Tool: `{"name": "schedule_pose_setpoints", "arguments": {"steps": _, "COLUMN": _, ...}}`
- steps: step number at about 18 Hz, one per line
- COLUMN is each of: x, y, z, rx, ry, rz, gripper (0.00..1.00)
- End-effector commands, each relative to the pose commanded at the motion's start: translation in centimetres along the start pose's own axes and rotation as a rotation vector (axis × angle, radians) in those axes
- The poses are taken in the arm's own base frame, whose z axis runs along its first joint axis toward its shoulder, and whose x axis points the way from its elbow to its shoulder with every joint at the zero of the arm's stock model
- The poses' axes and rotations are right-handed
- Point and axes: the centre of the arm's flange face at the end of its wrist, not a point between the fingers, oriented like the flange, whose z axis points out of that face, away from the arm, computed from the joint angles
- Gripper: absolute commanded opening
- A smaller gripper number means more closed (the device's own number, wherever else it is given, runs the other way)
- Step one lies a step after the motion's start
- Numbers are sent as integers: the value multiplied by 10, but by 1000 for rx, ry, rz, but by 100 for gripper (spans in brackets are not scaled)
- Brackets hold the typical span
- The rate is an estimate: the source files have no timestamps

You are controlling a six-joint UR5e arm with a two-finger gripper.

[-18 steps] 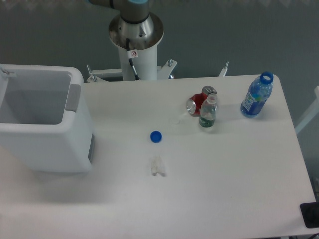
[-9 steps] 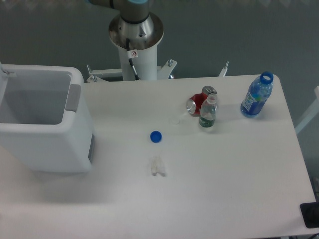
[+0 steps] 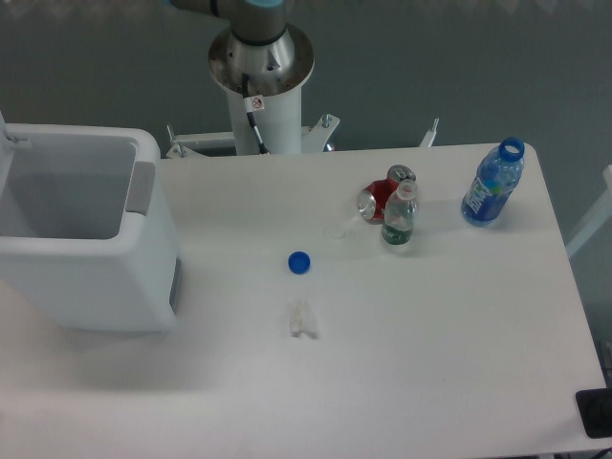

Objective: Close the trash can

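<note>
The trash can (image 3: pixel 91 277) is a large white boxy bin at the left edge of the table. Its top stands open and I look down into its pale interior. A grey strip (image 3: pixel 142 187) runs along its right rim. The lid itself mostly falls outside the frame at the left edge. Only the arm's base column (image 3: pixel 260 86) shows, behind the table at the top. The gripper is out of view.
On the table lie a blue bottle cap (image 3: pixel 299 262), a crumpled clear wrapper (image 3: pixel 302 319), a red can (image 3: pixel 379 199) on its side, a small clear bottle (image 3: pixel 399 218) and a capped blue bottle (image 3: pixel 492 184) at the far right.
</note>
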Motion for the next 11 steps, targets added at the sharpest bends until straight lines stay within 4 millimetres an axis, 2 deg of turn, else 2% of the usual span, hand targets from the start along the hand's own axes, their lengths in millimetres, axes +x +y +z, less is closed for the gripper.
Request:
{"name": "schedule_pose_setpoints", "arguments": {"steps": 6, "x": -22, "y": 6, "z": 3, "rx": -10, "ry": -22, "rz": -39, "gripper": 0}}
{"name": "schedule_pose_setpoints", "arguments": {"steps": 11, "x": -31, "y": 12, "z": 12, "rx": -32, "ry": -28, "rz": -58, "gripper": 0}}
